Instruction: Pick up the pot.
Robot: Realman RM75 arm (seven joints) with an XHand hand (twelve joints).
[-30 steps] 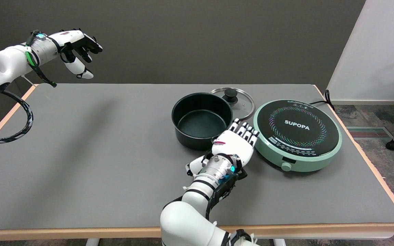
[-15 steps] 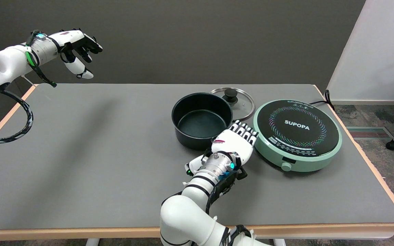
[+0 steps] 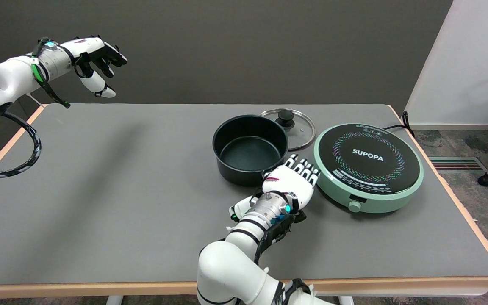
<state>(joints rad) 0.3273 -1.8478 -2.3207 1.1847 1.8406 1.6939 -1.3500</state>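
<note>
The grey bench (image 3: 121, 203) fills the frame, with a green cooktop (image 3: 369, 167) at right of centre and the black pot (image 3: 250, 148) standing open just left of it. A glass lid (image 3: 297, 127) lies flat behind the pot. The right hand (image 3: 289, 180) sits at the pot's lower right side, fingers (image 3: 301, 163) stretched out straight; whether they grip anything I cannot tell.

On the grey surface (image 3: 100, 190), the black round metal pot (image 3: 250, 149) sits left of the green round induction cooker (image 3: 368, 167), with the round glass lid (image 3: 291, 126) behind between them and the right robot hand (image 3: 291, 178) just before the pot.

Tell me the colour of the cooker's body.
Mint green body with a black top, seen in the head view.
</note>
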